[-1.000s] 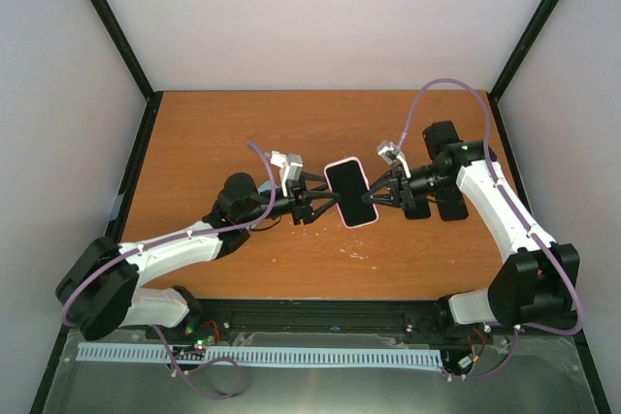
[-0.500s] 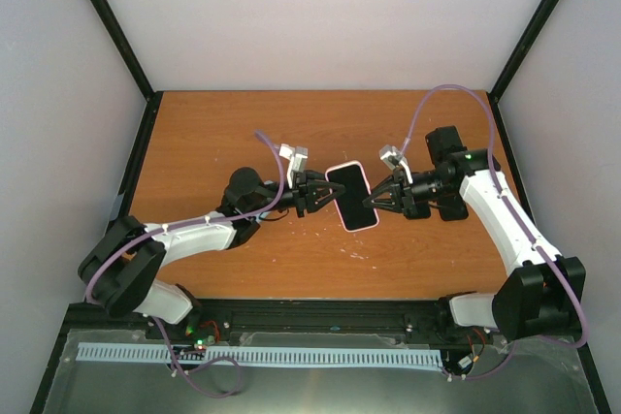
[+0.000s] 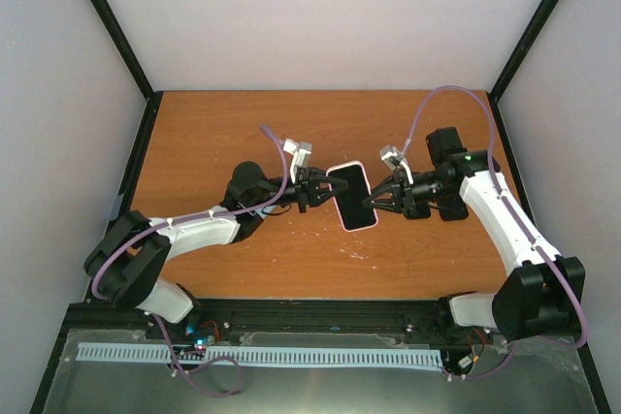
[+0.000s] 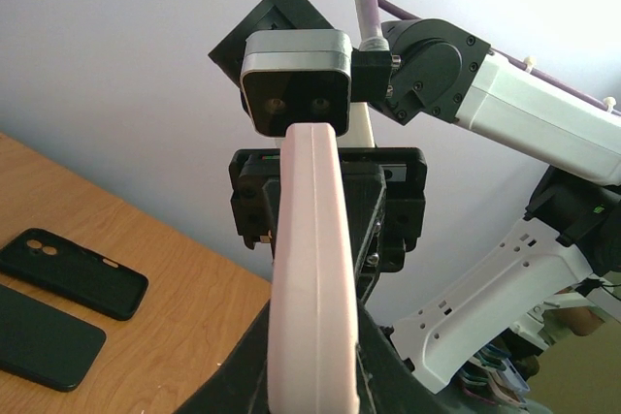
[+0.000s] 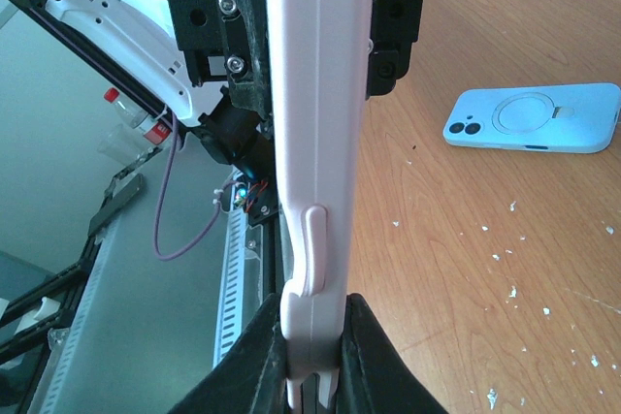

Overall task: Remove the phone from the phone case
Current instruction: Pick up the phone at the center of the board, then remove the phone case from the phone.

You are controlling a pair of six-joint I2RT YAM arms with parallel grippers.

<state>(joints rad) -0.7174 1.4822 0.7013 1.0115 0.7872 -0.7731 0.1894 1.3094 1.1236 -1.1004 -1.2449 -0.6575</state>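
Note:
A phone (image 3: pixel 352 197) with a dark screen sits in a pale pink case (image 3: pixel 365 224) and is held in the air over the middle of the table. My left gripper (image 3: pixel 322 191) is shut on its left long edge. My right gripper (image 3: pixel 373 202) is shut on its right long edge. In the left wrist view the pink case (image 4: pixel 312 259) runs edge-on from my left gripper (image 4: pixel 312 361) towards the right gripper's camera. In the right wrist view the case (image 5: pixel 315 143) shows edge-on with a side button, clamped in my right gripper (image 5: pixel 315 341).
A black phone case (image 4: pixel 73 273) and a flat black phone (image 4: pixel 44 336) lie on the wooden table (image 3: pixel 233 133) under the right arm. A light blue case (image 5: pixel 534 118) lies on the table under the left arm. Black frame posts stand at the table's corners.
The left arm has swung towards the far side and its gripper has moved a little up the phone's left edge. The phone has stayed held in the right gripper, shifting only slightly, and the left gripper has closed on it.

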